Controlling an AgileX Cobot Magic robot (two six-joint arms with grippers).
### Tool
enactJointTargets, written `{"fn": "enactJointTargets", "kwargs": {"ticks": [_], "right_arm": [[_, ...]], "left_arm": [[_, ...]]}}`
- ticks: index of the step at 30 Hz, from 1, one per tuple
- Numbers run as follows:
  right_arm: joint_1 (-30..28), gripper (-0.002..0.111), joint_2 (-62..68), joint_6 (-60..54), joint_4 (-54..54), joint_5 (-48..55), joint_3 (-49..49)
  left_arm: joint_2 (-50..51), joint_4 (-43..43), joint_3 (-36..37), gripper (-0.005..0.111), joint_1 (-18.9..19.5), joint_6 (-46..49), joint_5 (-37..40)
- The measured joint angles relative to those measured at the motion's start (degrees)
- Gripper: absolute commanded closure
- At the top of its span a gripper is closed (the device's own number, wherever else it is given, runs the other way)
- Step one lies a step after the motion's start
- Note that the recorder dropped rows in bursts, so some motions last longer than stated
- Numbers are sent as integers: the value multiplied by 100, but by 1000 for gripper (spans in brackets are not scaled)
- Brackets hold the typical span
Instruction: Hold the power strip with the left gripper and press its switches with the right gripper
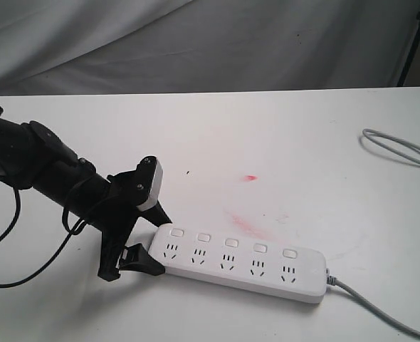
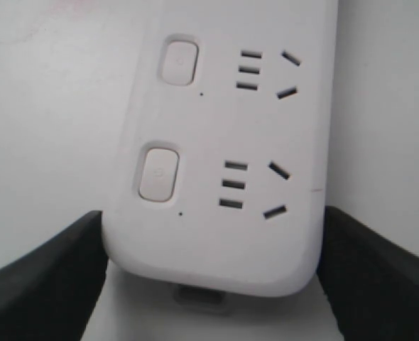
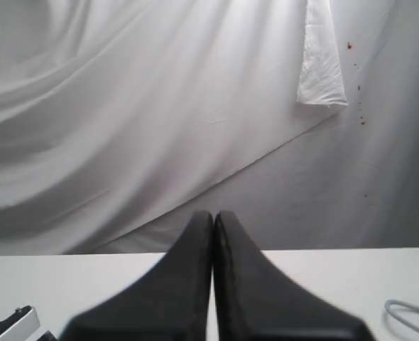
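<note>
The white power strip [image 1: 238,263] lies on the table at the front, its grey cord [image 1: 381,306] leaving to the right. Its five switches [image 1: 231,242] run along the far edge; two of them [image 2: 158,172] show in the left wrist view. My left gripper [image 1: 156,246] straddles the strip's left end [image 2: 216,142], one black jaw pressed against each long side, shut on it. My right gripper [image 3: 214,217] is out of the exterior view. In its wrist view it hangs above the table with jaws together, nothing between them.
A separate loop of grey cable [image 1: 402,149] lies at the table's right edge, also visible in the right wrist view [image 3: 408,312]. Red smears [image 1: 249,226] mark the tabletop just behind the strip. Grey cloth [image 1: 196,43] hangs behind the table.
</note>
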Motion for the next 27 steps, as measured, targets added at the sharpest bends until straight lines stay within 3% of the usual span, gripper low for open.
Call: {"fn": "enactJointTargets", "kwargs": {"ticks": [6,9,27], "right_arm": [[0,108,-282,4000,-3568,-39,375],[0,108,-568,5076,-4634,-24,598],[0,108,-1133,5548,-5045,809,1375]], "left_arm": [[0,0,0,35,0,0,0],[0,0,0,35,0,0,0],[0,0,0,35,0,0,0]]}}
